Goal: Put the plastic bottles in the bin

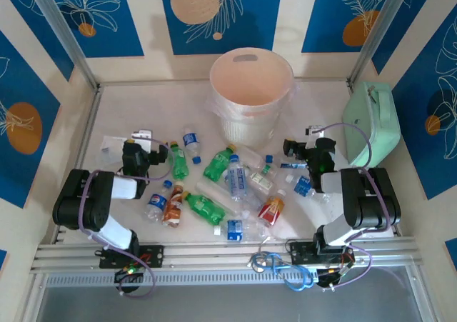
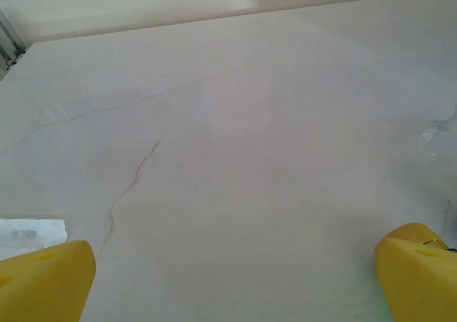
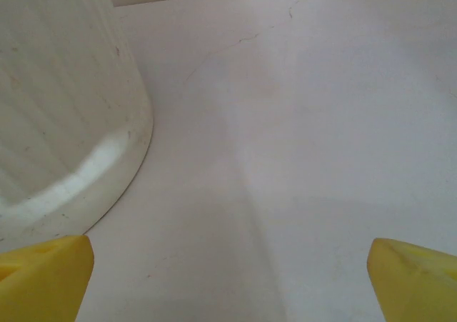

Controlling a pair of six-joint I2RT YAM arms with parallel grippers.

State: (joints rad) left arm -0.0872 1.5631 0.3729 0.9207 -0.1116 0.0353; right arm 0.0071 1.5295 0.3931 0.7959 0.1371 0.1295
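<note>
Plastic bottles (image 1: 237, 180) lie scattered on the surface (image 1: 132, 104), from about 3 o'clock of the left pincer (image 2: 232, 283), whose jaws gape wide and empty, across to 9 o'clock of the right pincer (image 3: 228, 279), equally spread. The bin (image 1: 250, 118) stands at 12 o'clock of the heap.

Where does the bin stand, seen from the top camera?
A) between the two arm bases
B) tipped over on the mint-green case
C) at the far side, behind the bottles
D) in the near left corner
C: the bin stands upright at the far side, beyond the scattered plastic bottles.
</note>
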